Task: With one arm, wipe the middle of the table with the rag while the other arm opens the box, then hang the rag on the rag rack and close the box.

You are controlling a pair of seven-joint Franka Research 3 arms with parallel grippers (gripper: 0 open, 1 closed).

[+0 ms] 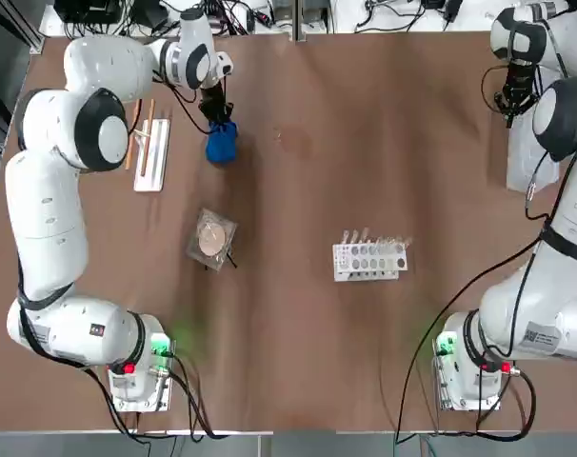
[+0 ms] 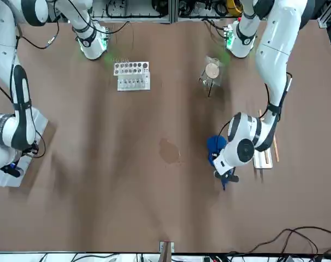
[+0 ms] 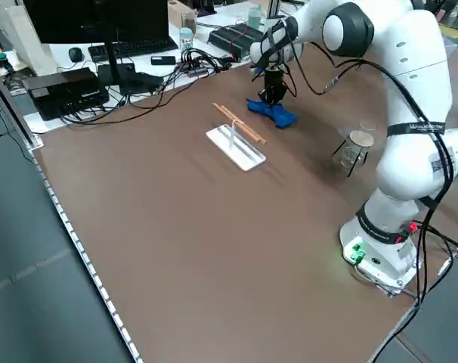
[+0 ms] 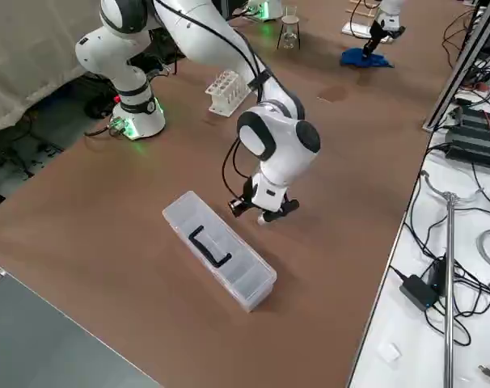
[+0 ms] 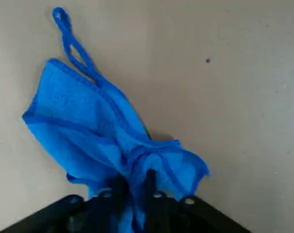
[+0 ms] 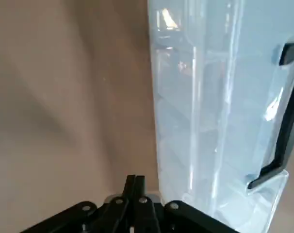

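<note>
The rag point(image 5: 84, 131) looks like soft, creased cloth. The box point(image 4: 221, 246) is smooth, glossy, translucent plastic. The counter point(image 1: 298, 362) has a matt surface; the rods point(image 3: 240, 123) look like wood, and the arms' shells point(image 1: 49, 214) are smooth and glossy.

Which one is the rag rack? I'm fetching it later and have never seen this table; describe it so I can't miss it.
On the big brown matte tabletop, look toward the robot's left edge. There stands a small white rectangular base carrying two thin light wooden rods. The other white item, a test-tube rack, has rows of holes and no wooden rods.
</note>
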